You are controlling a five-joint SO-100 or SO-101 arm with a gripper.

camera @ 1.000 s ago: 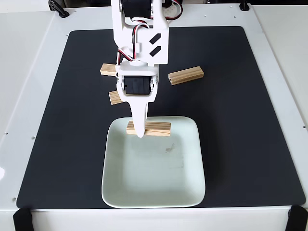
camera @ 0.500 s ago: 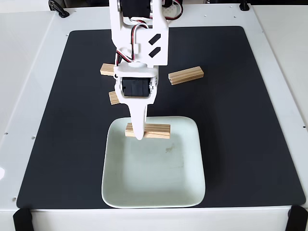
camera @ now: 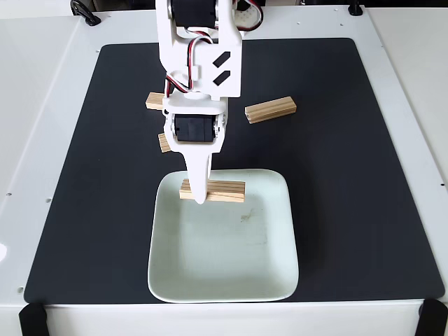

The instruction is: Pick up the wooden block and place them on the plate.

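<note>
On the white bench (camera: 56, 105) lies a big black mat (camera: 350, 175), and nearly everything sits on that. The white arm (camera: 199, 63) reaches down from the far edge toward the middle, red and black wires looping over its upper part. Toward the near edge of the mat rests the pale mint-green plate (camera: 224, 273), square with rounded corners, its middle bare.

The pincer (camera: 200, 194) points down over the plate's far rim, and a wooden block (camera: 224, 191) lies crosswise right at its tip, along that far edge. The white finger covers part of the block's left end. From here I cannot tell whether the pincer is clamped on the block or parted; only one finger shows plainly.

Three more blocks lie on the mat beyond the plate. One block (camera: 270, 109) sits clear to the right of the arm, slightly tilted. A second (camera: 154, 101) pokes out to the arm's left, mostly hidden. A third (camera: 164, 142) peeks out lower down, also partly behind the arm.
</note>
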